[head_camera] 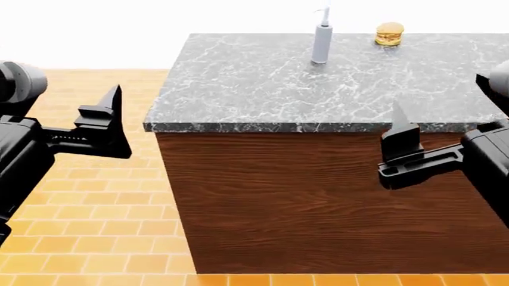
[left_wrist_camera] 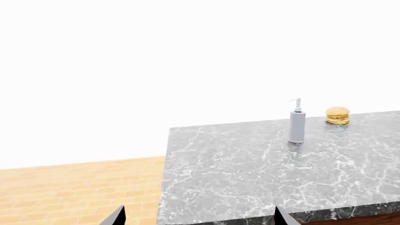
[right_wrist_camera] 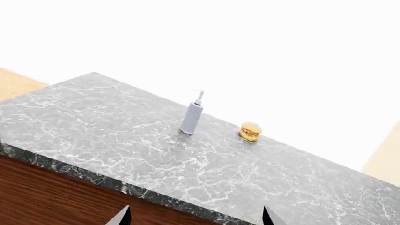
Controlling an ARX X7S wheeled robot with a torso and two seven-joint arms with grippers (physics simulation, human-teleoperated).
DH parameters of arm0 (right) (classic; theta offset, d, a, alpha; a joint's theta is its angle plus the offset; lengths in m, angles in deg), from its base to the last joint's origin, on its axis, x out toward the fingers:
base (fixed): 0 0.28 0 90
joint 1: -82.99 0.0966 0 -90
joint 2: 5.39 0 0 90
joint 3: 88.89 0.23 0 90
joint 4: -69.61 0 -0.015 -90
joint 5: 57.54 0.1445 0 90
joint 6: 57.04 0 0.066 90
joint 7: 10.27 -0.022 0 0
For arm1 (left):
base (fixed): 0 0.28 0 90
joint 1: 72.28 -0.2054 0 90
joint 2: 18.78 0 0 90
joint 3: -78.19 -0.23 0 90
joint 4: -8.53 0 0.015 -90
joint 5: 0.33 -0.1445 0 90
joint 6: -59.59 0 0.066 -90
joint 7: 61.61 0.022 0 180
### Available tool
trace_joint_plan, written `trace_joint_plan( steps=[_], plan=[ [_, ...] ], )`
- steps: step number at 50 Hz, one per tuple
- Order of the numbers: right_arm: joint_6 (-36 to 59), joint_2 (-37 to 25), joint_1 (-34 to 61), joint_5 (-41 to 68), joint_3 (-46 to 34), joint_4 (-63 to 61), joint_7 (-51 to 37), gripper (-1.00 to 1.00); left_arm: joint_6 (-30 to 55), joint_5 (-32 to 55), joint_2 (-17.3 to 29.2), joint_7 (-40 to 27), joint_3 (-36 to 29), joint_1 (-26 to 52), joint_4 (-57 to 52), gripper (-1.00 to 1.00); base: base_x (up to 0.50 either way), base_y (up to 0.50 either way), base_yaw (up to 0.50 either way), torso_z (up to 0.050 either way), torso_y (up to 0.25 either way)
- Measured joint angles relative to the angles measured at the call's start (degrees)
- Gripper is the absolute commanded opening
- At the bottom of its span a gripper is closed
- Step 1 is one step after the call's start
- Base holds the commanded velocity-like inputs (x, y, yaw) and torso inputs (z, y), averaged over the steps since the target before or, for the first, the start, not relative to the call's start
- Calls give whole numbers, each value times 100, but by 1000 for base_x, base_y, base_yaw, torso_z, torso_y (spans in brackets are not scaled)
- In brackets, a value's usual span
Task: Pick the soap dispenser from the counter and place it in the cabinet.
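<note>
The soap dispenser (head_camera: pixel 321 37), a slim pale grey bottle with a white pump, stands upright near the far edge of the counter (head_camera: pixel 263 89), which has a grey marble top and brown wood sides. It also shows in the left wrist view (left_wrist_camera: pixel 297 125) and the right wrist view (right_wrist_camera: pixel 192 116). My left gripper (head_camera: pixel 107 113) hangs open and empty off the counter's left front corner. My right gripper (head_camera: pixel 400 134) hangs open and empty in front of the counter's front edge. Both are far from the bottle. The cabinet is out of view.
A hamburger (head_camera: pixel 389 34) sits on the counter a little right of the dispenser, also in the left wrist view (left_wrist_camera: pixel 337 116) and the right wrist view (right_wrist_camera: pixel 250 131). Orange tiled floor (head_camera: pixel 87 202) lies left of and in front of the counter.
</note>
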Motion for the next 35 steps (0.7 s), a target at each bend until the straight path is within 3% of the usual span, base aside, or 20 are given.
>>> trace_joint_plan(
  steps=[18,35],
  plan=[
    [284,254,1045,390,-597,759,-132,100,-2,131,71,-148,-171,223,81,100,-287,-406,0,0,1],
    [319,329,1154,251,-687,906,35,100,-30,39,61,-88,-232,235,112,100,-181,-453,0,0,1]
  ],
)
